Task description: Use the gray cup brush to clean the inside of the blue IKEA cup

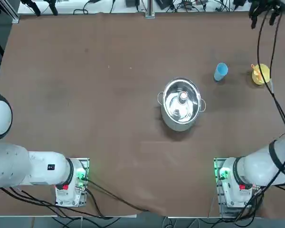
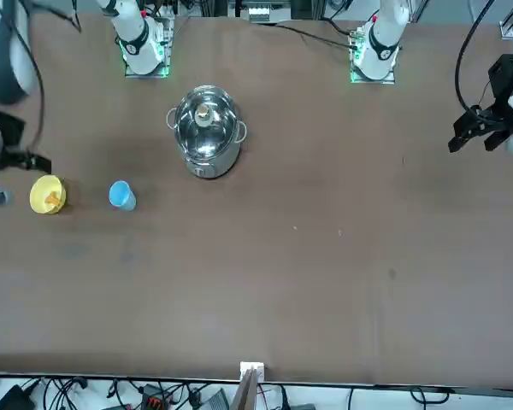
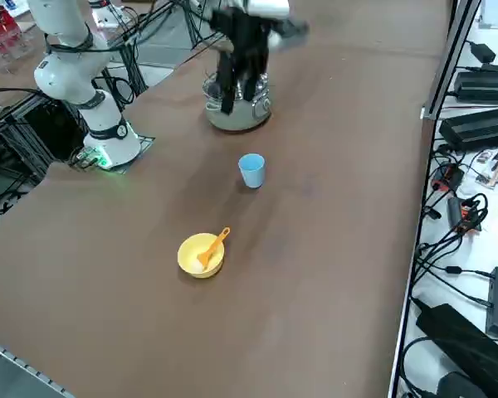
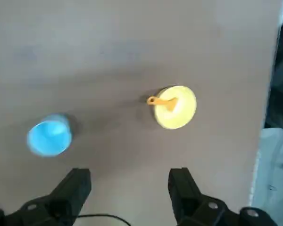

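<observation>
1. On the table: cup (image 3: 251, 171), blue, upright, near the pot (image 3: 237, 112).
2. Beside it: bowl (image 3: 195, 256), yellow; brush (image 3: 217, 247), orange, leaning inside.
3. Above the table: right gripper (image 4: 129, 181), fingers wide apart, empty.

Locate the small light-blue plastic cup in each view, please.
Top view: right of centre, upper half.
Front view: left, just above mid-height.
Right side view: centre, slightly above the middle.
Right wrist view: the far side of the shallow yellow bowl from the room's edge.
Shared landmark: that bowl.
</observation>
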Tool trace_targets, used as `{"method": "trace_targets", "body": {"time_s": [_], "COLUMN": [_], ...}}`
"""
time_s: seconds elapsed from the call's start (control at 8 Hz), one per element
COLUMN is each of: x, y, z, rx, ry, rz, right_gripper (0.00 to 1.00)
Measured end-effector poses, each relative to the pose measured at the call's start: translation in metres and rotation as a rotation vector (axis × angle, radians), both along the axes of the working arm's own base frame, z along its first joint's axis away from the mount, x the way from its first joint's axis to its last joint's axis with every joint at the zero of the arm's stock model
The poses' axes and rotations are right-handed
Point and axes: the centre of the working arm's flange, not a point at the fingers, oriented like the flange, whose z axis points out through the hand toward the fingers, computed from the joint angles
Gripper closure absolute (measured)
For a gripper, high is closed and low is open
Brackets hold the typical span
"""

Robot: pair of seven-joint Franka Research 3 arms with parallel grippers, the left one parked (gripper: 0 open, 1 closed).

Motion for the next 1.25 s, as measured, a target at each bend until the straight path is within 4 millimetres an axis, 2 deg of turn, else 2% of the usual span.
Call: {"method": "trace_targets", "body": {"time_s": [0.25,0.5,0.75,1.0,1.25], "x": [0.017,0.020,0.021,0.019,0.016], "y": [0.000,0.000,0.001,0.014,0.021], "z": [-0.074,-0.134,-0.180,-0.225,-0.257], "rx": [-0.134,-0.228,-0.329,-0.438,-0.501], "ry": [0.029,0.037,0.032,0.019,0.022], "rz": [-0.006,-0.033,-0.087,-0.125,-0.130], "right_gripper": [0.01,0.04,0.07,0.16,0.20]}}
